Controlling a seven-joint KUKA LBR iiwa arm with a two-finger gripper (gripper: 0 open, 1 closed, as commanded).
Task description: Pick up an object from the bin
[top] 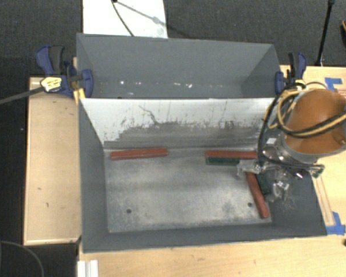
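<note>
Bin point(161, 215): grey metal, with a scuffed floor and a scratched back wall sloping up behind it.
Left red bar point(138, 153): lay flat along the foot of the back wall in the bin's left half, well apart from the gripper.
Right red bar point(230, 153): lay flat along the same foot of the wall, right of the middle, its right end near the gripper.
Dark green bar point(221, 161): shorter, lay just in front of the right red bar and parallel to it.
Slanted red bar point(258, 198): lay on the floor at the bin's right end, tilted, its upper end beside the gripper and its lower end toward the front right corner. It was the thing nearest the gripper.
Gripper point(277, 188): hung low over the bin's right end, just right of the slanted red bar's upper half.
Pincer state: could not be told, apart or together, nor whether it touched the bar.
Orange cover point(314, 126): sat on the wrist above the gripper, with cables looped across it.
</note>
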